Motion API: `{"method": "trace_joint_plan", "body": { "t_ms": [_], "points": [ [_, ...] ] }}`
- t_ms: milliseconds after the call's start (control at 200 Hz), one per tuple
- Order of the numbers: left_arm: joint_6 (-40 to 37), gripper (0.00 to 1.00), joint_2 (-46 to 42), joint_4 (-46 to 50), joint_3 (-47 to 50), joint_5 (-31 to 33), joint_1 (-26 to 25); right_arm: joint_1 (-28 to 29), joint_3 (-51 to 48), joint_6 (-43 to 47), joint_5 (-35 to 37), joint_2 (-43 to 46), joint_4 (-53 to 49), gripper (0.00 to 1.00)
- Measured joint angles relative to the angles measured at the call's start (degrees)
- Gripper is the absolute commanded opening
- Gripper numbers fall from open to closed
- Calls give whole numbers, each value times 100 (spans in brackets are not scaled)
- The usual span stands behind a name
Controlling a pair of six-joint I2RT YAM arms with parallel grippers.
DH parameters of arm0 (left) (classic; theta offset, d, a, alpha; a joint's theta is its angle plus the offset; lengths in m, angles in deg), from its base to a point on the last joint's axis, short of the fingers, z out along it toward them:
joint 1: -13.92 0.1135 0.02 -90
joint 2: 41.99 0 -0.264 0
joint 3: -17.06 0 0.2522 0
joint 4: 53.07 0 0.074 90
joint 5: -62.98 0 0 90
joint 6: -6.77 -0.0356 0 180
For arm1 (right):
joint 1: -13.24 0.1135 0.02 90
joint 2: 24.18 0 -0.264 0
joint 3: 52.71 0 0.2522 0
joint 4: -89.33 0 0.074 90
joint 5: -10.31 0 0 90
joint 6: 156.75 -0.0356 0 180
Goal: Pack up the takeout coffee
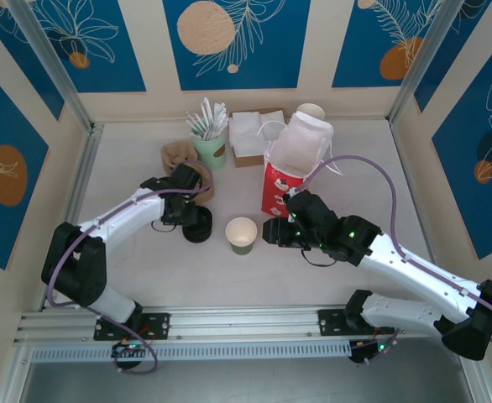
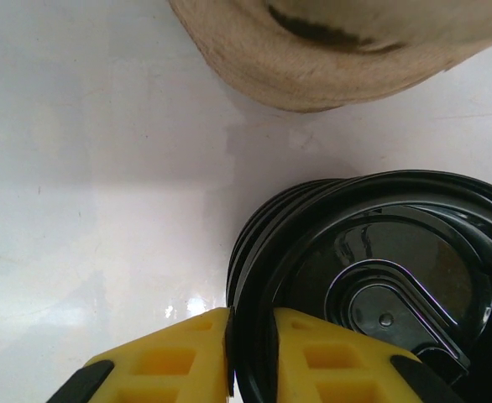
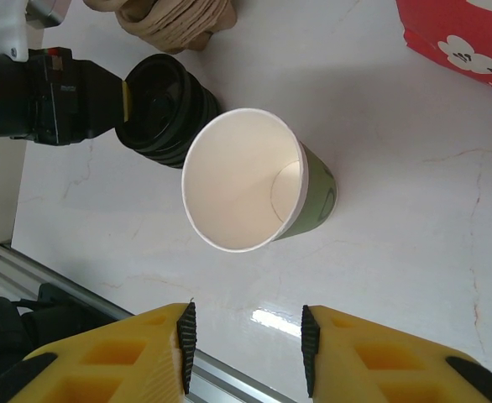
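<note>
Left gripper (image 2: 250,327): fingers pinched together on the rim of the top lid (image 2: 380,277) of a black stack, just left of the cup (image 1: 242,235). The cup stands upright mid-table, open and unlidded. Right gripper (image 3: 246,323): fingers apart, nothing between them, just right of the cup. Bag (image 1: 281,186): behind-right of the cup, mouth open. Step judged: fetching a lid. The next move calls for lifting one lid clear of the stack, then seating it squarely on the cup.

top view | green cup (image 1: 242,235) upright, mouth open, no lid | left gripper (image 1: 189,217) at black lid stack (image 1: 200,230), left of cup | right gripper (image 1: 268,231) just right of cup | red bag (image 1: 290,172) open, behind
</note>
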Motion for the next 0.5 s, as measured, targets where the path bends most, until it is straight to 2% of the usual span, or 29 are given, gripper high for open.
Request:
{"method": "trace_joint_plan", "body": {
  "t_ms": [500],
  "points": [
    [-2,19,-544,407,-186,11,0,-11,2,-70,-280,31,184,40]
  ]
}}
